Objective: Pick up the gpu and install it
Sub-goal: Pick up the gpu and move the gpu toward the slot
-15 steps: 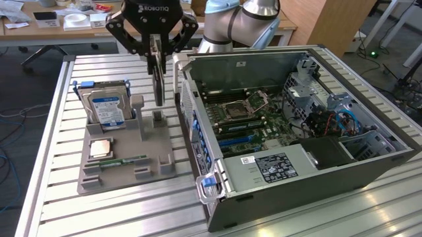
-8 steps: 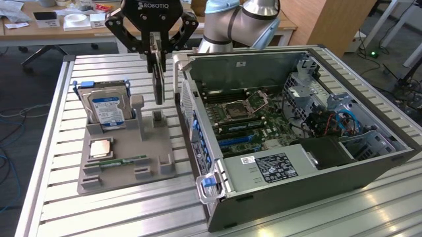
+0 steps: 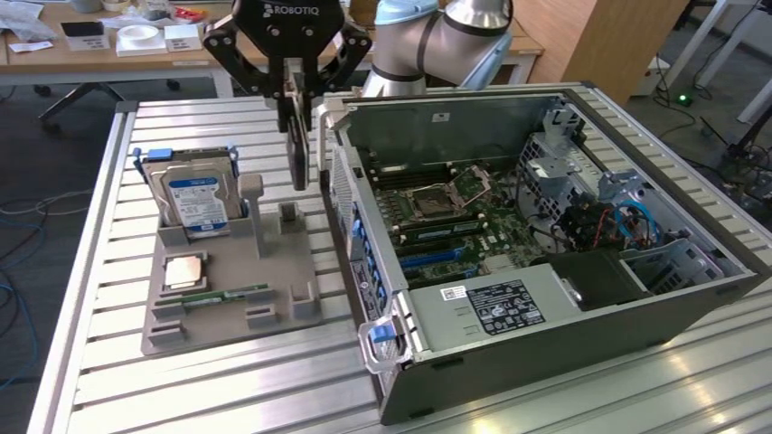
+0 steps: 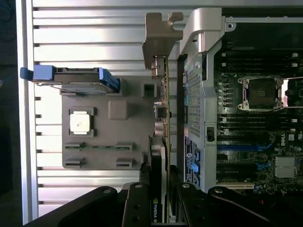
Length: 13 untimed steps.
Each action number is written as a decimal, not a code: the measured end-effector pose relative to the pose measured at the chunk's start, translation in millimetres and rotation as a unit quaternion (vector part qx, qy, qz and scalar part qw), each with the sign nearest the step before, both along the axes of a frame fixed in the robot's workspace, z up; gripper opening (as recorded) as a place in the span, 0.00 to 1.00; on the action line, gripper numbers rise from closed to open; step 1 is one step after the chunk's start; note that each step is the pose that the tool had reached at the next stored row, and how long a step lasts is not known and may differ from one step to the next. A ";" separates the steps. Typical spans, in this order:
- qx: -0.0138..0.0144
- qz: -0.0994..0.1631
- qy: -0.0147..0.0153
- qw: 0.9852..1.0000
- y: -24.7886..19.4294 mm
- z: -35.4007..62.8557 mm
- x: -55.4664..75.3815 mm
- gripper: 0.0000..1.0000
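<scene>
1. I've got the gripper [image 3: 293, 90] clamped on the gpu [image 3: 298, 149], fingers pinching its top end, with the card hanging upright on edge.
2. In the exterior view the card's lower edge is just above a small post on the grey tray [image 3: 230, 312], and I can see a thin gap between them.
3. From the card, the hard drive [image 3: 193, 199] stands in its tray slot at 8 o'clock.
4. The processor chip [image 3: 183, 271] and the memory stick [image 3: 230, 295] lie further down, near 7 o'clock.
5. The open computer case [image 3: 675, 298] sits at 4 o'clock, its near wall just beside the card.
6. In the wrist view I see the card edge-on, running between the tray and the case wall.
7. Everything rests on the slatted metal table [image 3: 181, 389].
</scene>
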State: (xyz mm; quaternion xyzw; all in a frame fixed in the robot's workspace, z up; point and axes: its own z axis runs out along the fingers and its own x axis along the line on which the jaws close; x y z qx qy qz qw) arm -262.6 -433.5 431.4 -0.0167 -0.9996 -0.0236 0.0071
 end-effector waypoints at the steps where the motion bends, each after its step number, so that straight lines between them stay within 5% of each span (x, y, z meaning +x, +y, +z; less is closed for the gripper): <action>1: 0.000 0.000 0.000 1.000 0.0 0.0 2.8 0.26; 13: 0.001 0.000 0.000 1.000 0.0 -0.1 48.2 0.26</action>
